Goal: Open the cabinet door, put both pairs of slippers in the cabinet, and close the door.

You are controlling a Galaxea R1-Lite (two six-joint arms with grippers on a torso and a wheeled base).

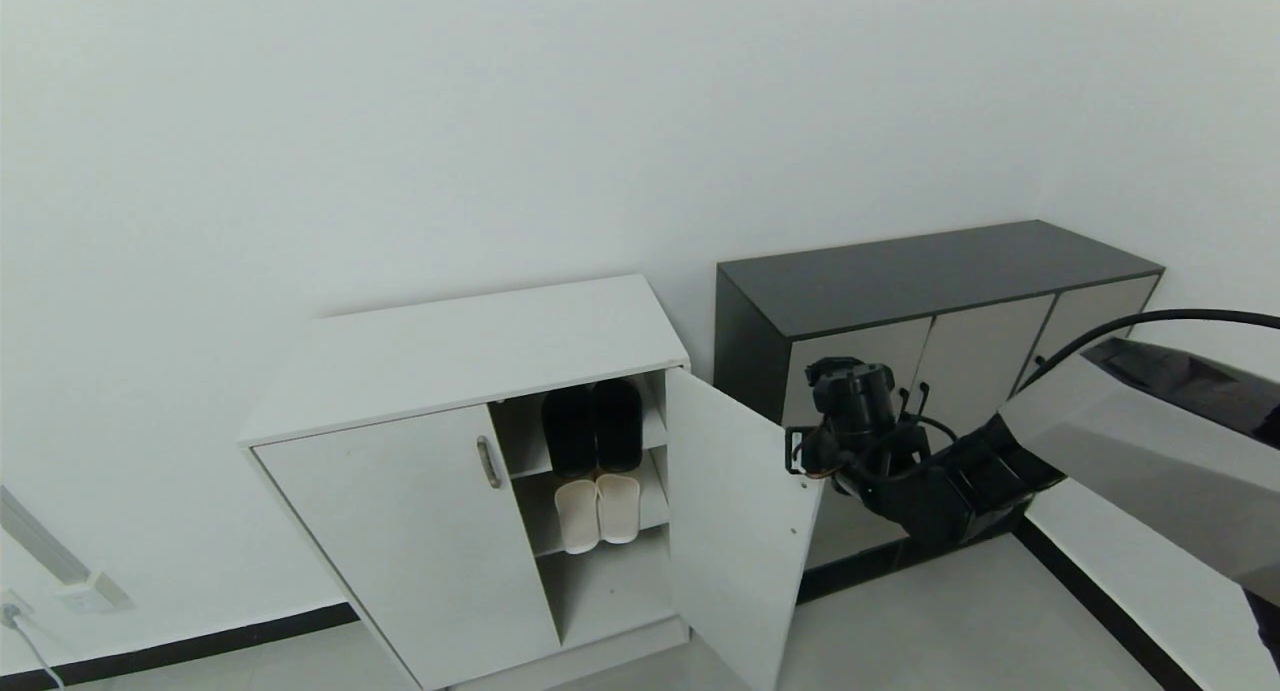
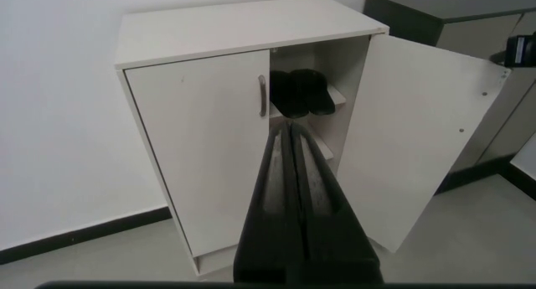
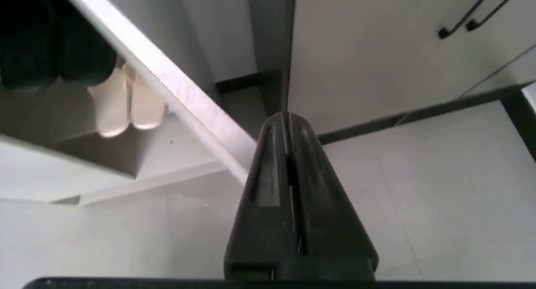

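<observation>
White laminate, smooth and matte, covers the boxy cabinet [image 1: 460, 356] at 7 o'clock in the head view. Its right door [image 1: 735, 531] stands wide open, and its left door [image 1: 400, 541] is closed behind a slim curved metal handle [image 1: 489, 462]. Both pairs are inside. The black slippers [image 1: 592, 426] lie side by side on the upper shelf. The cream slippers [image 1: 598, 509], rounded and rubbery-looking, sit on the shelf at 6 o'clock from them. The black pair's far ends are lost under the cabinet top, and the closed left door hides everything behind it. The right gripper [image 3: 289, 126] hangs at 3 o'clock from the open door's free edge, its black tapered fingers pressed flat together with nothing between them. Whether it touches the panel cannot be told. The left gripper [image 2: 289, 134], likewise pressed together and holding nothing, faces the cabinet front from well back and covers the cream pair in its wrist view. A dark-topped sideboard [image 1: 930, 271] with grey doors stands at 3 o'clock from the cabinet, its lower front masked by the right arm.
</observation>
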